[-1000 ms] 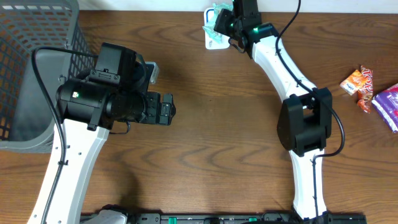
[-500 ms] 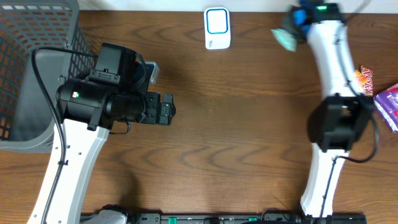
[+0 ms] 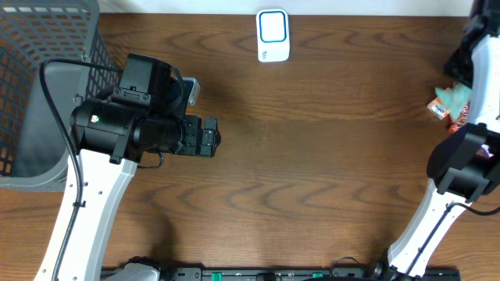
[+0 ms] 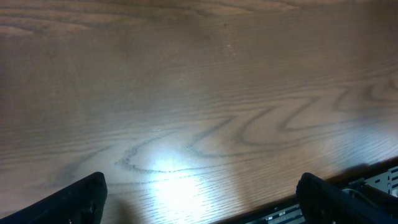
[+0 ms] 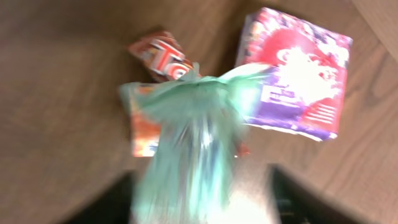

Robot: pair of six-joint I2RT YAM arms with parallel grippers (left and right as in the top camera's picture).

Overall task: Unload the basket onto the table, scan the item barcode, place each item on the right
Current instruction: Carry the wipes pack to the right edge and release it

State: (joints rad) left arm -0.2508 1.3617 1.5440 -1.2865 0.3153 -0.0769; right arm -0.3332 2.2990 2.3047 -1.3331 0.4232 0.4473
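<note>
At the right edge of the tabletop (image 3: 328, 156), I couldn't tell whether the right claw (image 5: 199, 202) gripped the green packet (image 5: 186, 124); loose, it could fall off.

No legible text except "TO" on the red packet: print on orange packet (image 5: 158, 56), purple packet (image 5: 298, 74) blurred; scanner (image 3: 273, 35) markings too small.

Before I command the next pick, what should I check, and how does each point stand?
1. Teal packet free of the right pincer: cannot tell; the wrist view is blurred.
2. Teal packet set down at the right side: cannot tell whether it rests; it overlaps the orange packets, beside the purple packet.
3. Orange packets clear to grasp: not ok; the teal packet covers part of them.
4. Scanner unobstructed: ok; nothing on or over it.
5. Left pincer open and empty: ok; only bare table shows between its fingers.
</note>
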